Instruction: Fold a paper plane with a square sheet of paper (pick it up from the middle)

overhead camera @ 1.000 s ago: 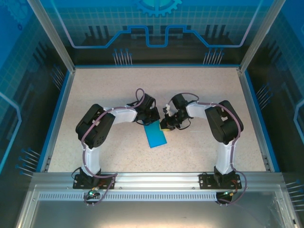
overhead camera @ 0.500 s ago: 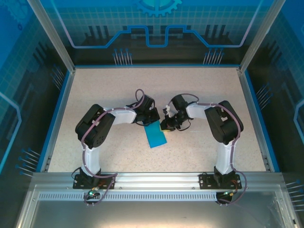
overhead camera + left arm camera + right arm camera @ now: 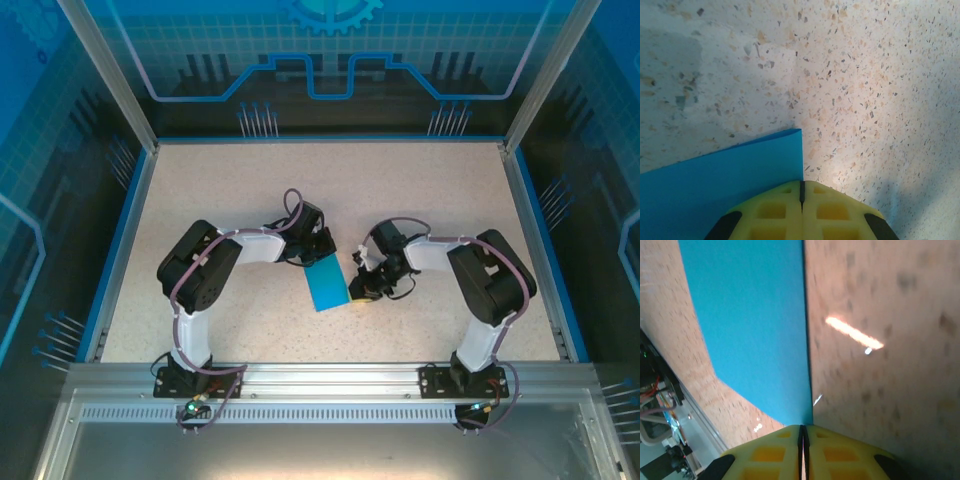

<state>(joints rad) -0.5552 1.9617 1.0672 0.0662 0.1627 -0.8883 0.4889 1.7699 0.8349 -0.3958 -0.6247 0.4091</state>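
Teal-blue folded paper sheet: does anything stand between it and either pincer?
Nothing visible does. The shut left pincer and the shut right pincer each sit right at an edge of the teal-blue folded paper sheet, which lies flat.

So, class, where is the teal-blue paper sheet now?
In the top view, the folded teal-blue paper sheet sits mid-table, between the left tool and right tool.

We see white links and black joints on our left arm (image 3: 245, 245) and right arm (image 3: 490, 290), purplish cables (image 3: 292, 200) looped along them, and yellow grid-moulded claw fingers (image 3: 772, 210).
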